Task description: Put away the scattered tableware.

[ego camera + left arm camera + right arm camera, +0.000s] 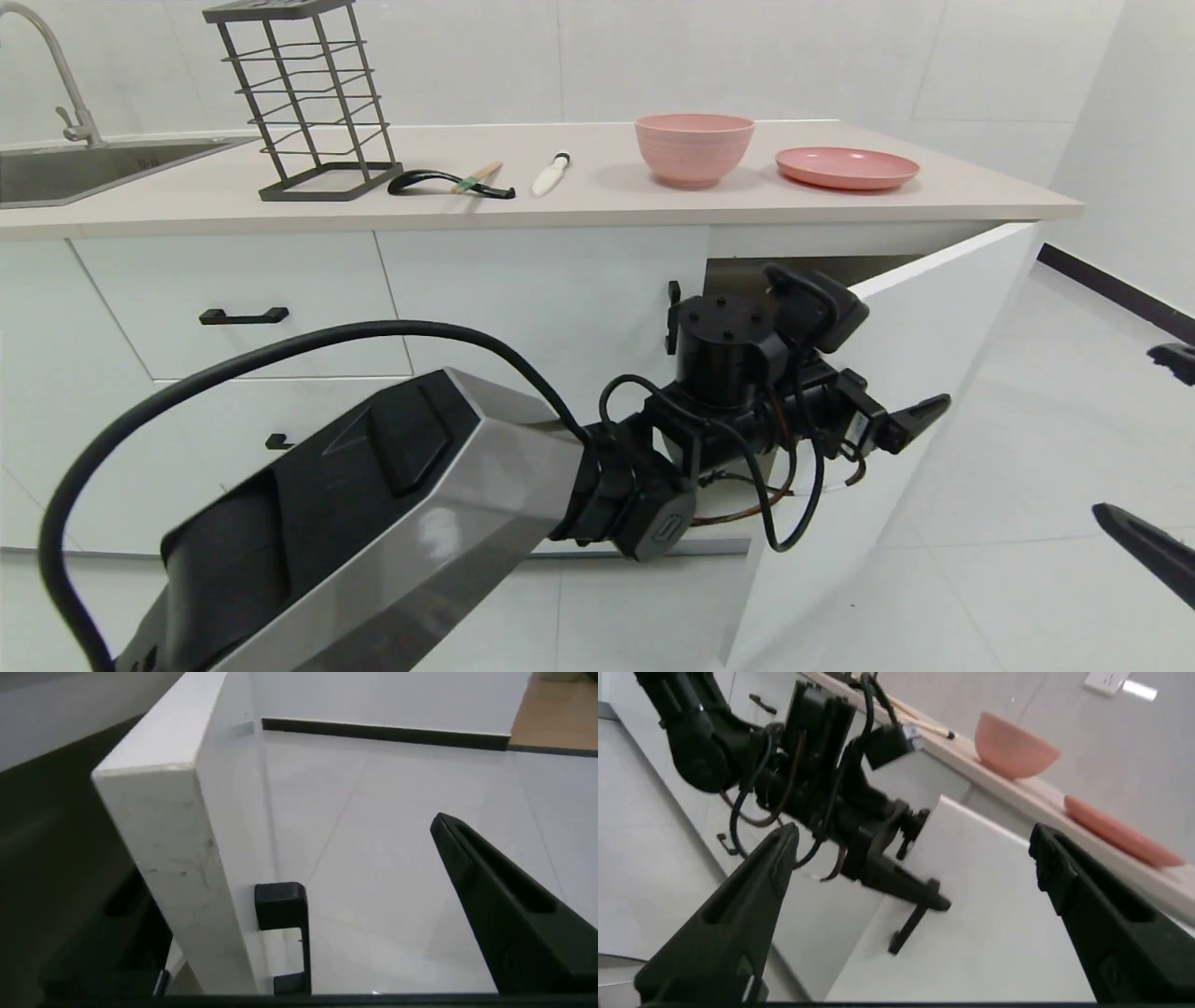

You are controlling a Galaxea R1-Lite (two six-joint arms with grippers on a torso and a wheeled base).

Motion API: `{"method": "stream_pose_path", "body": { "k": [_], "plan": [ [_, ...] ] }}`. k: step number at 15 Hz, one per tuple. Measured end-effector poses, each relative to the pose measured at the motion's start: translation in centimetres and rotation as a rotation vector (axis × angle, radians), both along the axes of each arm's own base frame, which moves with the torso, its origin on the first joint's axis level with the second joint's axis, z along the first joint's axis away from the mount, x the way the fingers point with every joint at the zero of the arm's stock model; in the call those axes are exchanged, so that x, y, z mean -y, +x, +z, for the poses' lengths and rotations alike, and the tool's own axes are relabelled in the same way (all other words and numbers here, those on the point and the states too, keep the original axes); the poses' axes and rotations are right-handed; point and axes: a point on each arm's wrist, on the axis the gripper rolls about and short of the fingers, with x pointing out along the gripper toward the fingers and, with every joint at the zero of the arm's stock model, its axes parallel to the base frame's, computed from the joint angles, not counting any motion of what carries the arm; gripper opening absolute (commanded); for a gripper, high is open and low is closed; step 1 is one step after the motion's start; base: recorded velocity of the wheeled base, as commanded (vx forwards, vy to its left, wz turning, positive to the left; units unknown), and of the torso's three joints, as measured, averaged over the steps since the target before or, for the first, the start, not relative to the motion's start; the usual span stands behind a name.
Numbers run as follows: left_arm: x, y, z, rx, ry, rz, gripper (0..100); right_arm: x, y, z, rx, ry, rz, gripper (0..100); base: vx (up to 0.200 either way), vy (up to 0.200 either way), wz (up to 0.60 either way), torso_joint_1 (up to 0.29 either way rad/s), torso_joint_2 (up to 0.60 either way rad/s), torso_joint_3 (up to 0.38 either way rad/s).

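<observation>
**Operator:** Where is the tableware?

**Technician:** All of it lies on the counter (187, 201). The bowl (695, 147) and the plate (847, 167) sit near each other above the open cabinet door (934, 308). The ladle (439, 180), a wooden-handled utensil (481, 175) and the knife (551, 175) lie just beside the rack (313, 103). Neither gripper holds anything.

**Operator:** Gripper status?

**Technician:** The left gripper (901, 420) is at the door's free edge with its jaws apart. One finger is on the outer face and nothing is clamped. The right gripper (1131, 431) hangs over the floor, well apart from the counter, with its jaws spread wide.

**Operator:** What are the hazards from here?

**Technician:** The door probably needs to swing wider. A loose finger could slip off the edge, and the door would then drift back. The left arm could also strike the door when it withdraws. Later, the round bowl could slide out of a narrow pinch.

**Operator:** How do the views differ?

**Technician:** The left wrist view gives the door's edge and the handle (280, 905) up close. The right wrist view shows the outer finger lying across the door's face. The head view gives the full counter layout.
</observation>
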Motion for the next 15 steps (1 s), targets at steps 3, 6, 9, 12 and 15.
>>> {"method": "stream_pose_path", "body": {
  "k": [3, 6, 9, 12, 15],
  "plan": [
    [1.4, -2.4, -0.1, 0.01, -0.01, -0.101, 100, -0.2, -1.2, 0.7, 0.067, -0.014, -0.002, 100, 0.0, 0.0, 0.0, 0.0, 0.0, 0.0],
    [2.0, -3.4, -0.1, 0.016, -0.02, -0.122, 100, -0.4, -2.2, 1.2, 0.121, -0.024, -0.002, 100, 0.0, 0.0, 0.0, 0.0, 0.0, 0.0],
    [2.6, -4.5, -0.2, 0.016, -0.019, -0.156, 100, -0.6, -3.0, 2.6, 0.213, -0.043, 0.0, 100, 0.0, 0.0, 0.0, 0.0, 0.0, 0.0],
    [2.9, -4.9, -0.5, 0.018, -0.018, -0.191, 100, -0.7, -3.4, 4.6, 0.319, -0.065, -0.002, 100, 0.0, 0.0, 0.0, 0.0, 0.0, 0.0],
    [3.7, -5.9, -0.9, 0.027, -0.022, -0.27, 100, -0.7, -3.6, 5.9, 0.382, -0.078, -0.003, 100, 0.0, 0.0, 0.0, 0.0, 0.0, 0.0]
  ]
}}
